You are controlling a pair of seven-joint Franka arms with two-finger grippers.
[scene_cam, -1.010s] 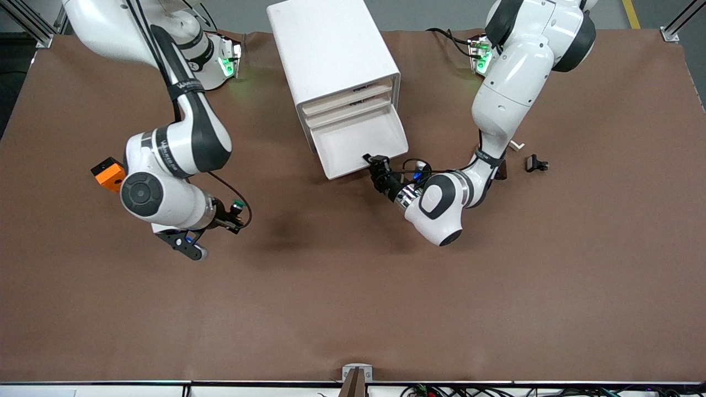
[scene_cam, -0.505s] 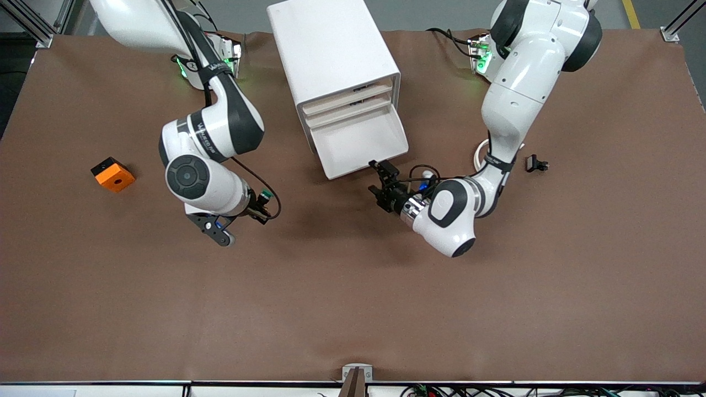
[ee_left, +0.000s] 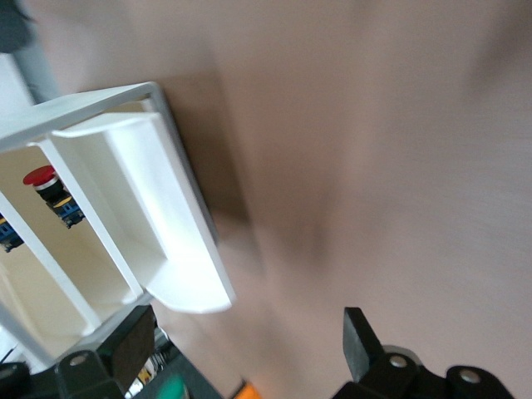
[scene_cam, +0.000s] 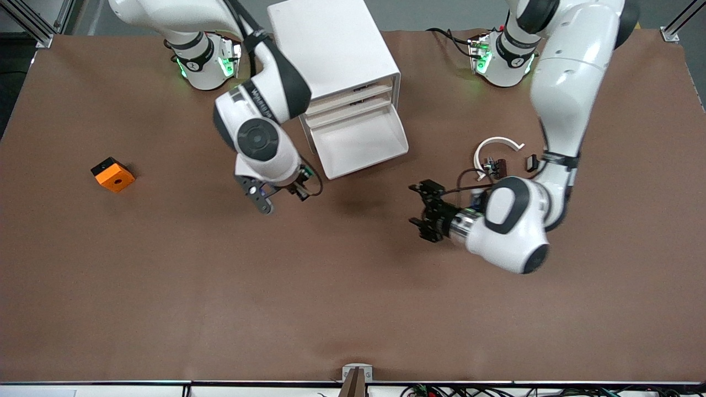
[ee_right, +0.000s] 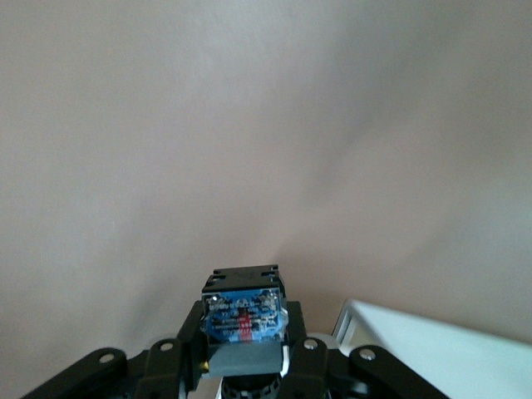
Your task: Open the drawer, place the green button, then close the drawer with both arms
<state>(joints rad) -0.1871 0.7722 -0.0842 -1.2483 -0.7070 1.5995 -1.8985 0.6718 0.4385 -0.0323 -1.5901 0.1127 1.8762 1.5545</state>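
Note:
The white cabinet (scene_cam: 331, 49) stands at the middle of the table toward the robots' bases. Its lowest drawer (scene_cam: 358, 140) is pulled out and looks empty; it also shows in the left wrist view (ee_left: 166, 224). My right gripper (scene_cam: 300, 190) is shut on the green-capped button (scene_cam: 308, 177), just beside the drawer's front corner at the right arm's end. In the right wrist view the button's blue base (ee_right: 243, 314) sits between the fingers (ee_right: 243, 337). My left gripper (scene_cam: 422, 211) is open and empty over bare table, apart from the drawer; its fingers (ee_left: 357, 341) show in the left wrist view.
An orange block (scene_cam: 112, 174) lies toward the right arm's end. A white ring part (scene_cam: 496, 144), a small dark part (scene_cam: 496, 165) and a black clip (scene_cam: 532, 162) lie by the left arm. A red-capped button (ee_left: 41, 177) sits in an upper drawer.
My right arm has carried the button from near the orange block to the drawer's corner. My left gripper has left the drawer front and drawn back toward the left arm's end.

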